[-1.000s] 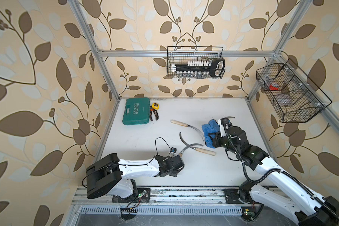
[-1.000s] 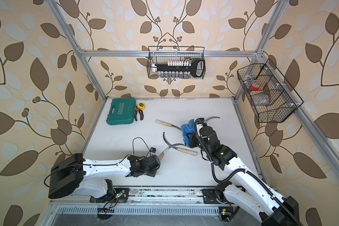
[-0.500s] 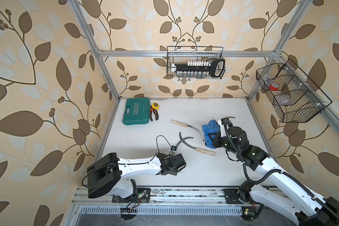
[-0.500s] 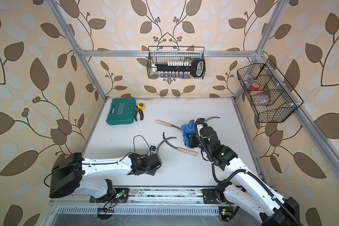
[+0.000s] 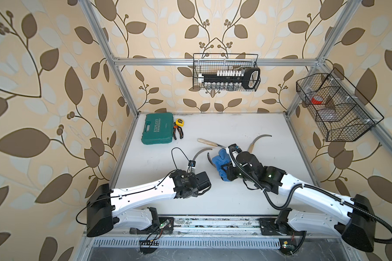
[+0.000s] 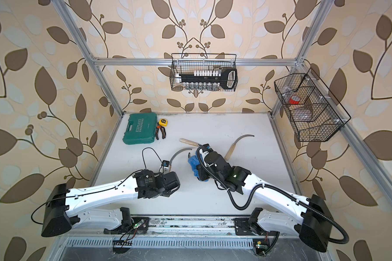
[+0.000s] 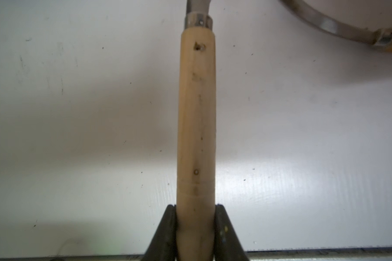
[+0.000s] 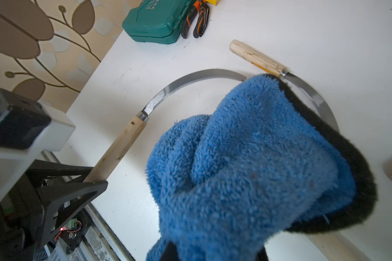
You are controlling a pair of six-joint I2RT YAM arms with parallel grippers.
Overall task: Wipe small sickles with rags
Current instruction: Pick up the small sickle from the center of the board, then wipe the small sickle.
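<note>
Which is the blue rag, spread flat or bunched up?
Bunched up: the blue rag shows thick rounded folds, its dark trim curled round one side.

A green tool case (image 5: pixel 157 128) lies on the white table (image 5: pixel 247 126), well beyond the fingers (image 8: pixel 73 192) of the left gripper (image 8: pixel 95 177), with pliers (image 5: pixel 178 133) and a yellow tape measure (image 5: pixel 179 122) touching its side. Two wire baskets hang far above them: the back basket (image 5: pixel 224 54) holds sockets, the side basket (image 5: pixel 349 133) something red.

Leaf-patterned wallpaper (image 5: pixel 43 90), white tabletop (image 5: pixel 247 126), aluminium frame (image 5: pixel 159 61)
</note>
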